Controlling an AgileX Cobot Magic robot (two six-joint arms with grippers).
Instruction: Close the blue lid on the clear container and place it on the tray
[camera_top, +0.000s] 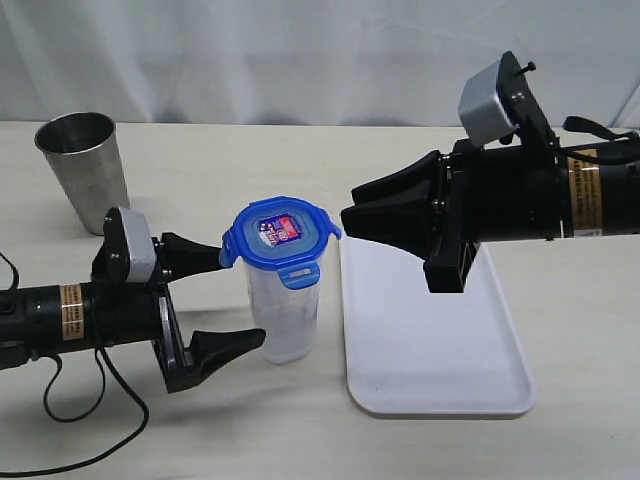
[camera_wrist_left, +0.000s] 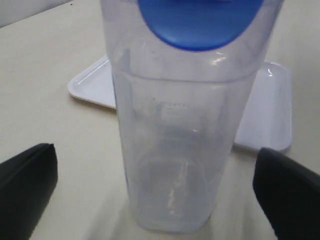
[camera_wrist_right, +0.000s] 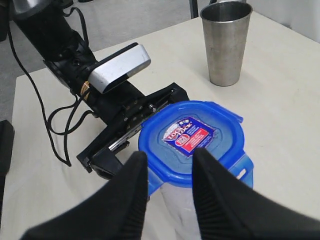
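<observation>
Exterior view: the clear container (camera_top: 285, 320) stands upright on the table (camera_top: 300, 430), just beside the tray (camera_top: 430, 350), with the blue lid (camera_top: 280, 235) sitting on top. The left gripper (camera_top: 242, 298) straddles the container and the right gripper (camera_top: 345, 222) hovers at the lid's edge. Left wrist view: the wide-spread fingers (camera_wrist_left: 27, 185) stand clear of the container's walls. Right wrist view: the fingers (camera_wrist_right: 135, 185), narrowly parted above the lid, hold nothing.

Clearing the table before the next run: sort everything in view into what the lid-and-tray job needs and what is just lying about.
Needed for the job:
- blue lid, sitting on top of the container
- clear container, standing on the table
- white tray, beside the container

Just lying about:
- grey metal cup, standing apart from the rest
</observation>
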